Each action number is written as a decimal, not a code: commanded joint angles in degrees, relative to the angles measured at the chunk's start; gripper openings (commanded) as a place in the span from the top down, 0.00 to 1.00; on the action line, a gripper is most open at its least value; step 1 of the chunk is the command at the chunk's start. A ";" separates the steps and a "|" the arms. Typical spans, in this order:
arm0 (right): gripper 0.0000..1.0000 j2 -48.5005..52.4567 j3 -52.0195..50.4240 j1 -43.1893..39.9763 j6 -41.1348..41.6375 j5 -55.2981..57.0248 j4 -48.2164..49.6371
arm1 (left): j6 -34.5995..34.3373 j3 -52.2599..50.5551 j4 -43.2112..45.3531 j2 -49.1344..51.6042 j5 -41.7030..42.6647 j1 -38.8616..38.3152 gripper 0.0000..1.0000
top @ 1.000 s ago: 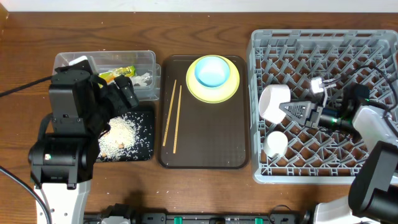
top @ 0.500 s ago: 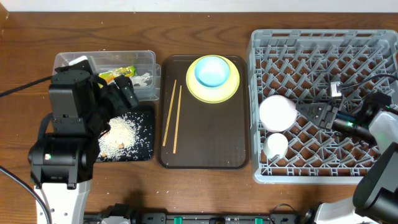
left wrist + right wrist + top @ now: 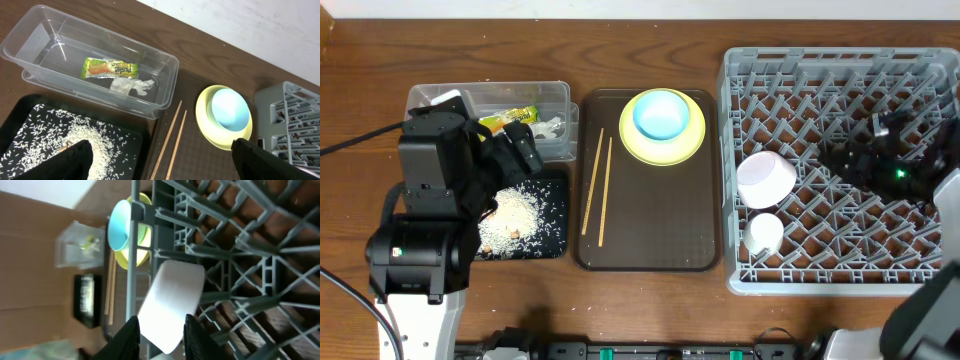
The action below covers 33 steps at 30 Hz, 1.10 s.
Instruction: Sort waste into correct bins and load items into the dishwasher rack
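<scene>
The right gripper (image 3: 160, 330) hangs over the large grey plastic dishwasher rack (image 3: 840, 75), its fingers a little apart and holding nothing. Just ahead of them, untouched, the round white bowl (image 3: 172, 302) leans tilted among the pegs, with the small white cup (image 3: 763, 233) near it. The left gripper (image 3: 160, 157) hovers with its fingers spread wide and empty above the shallow black rectangular tray (image 3: 22, 117) strewn with pale rice scraps (image 3: 75, 137).

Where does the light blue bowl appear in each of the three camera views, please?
Overhead: light blue bowl top centre, on the yellow plate.
Left wrist: right of centre, same plate beneath.
Right wrist: upper left, behind the rack's wall.
Shared landmark: the yellow plate.
</scene>
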 commanded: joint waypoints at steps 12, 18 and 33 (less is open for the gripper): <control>0.68 -10.64 2.40 31.52 4.52 32.57 3.04 | 0.50 0.83 0.00 0.09 -0.09 0.24 0.09; 0.68 -6.78 2.40 40.30 10.51 50.82 4.63 | 0.50 0.83 -0.02 0.09 -0.09 0.24 0.09; 0.72 -2.25 3.15 39.95 14.49 68.24 -5.51 | 0.50 0.83 -0.02 0.09 -0.09 0.24 0.09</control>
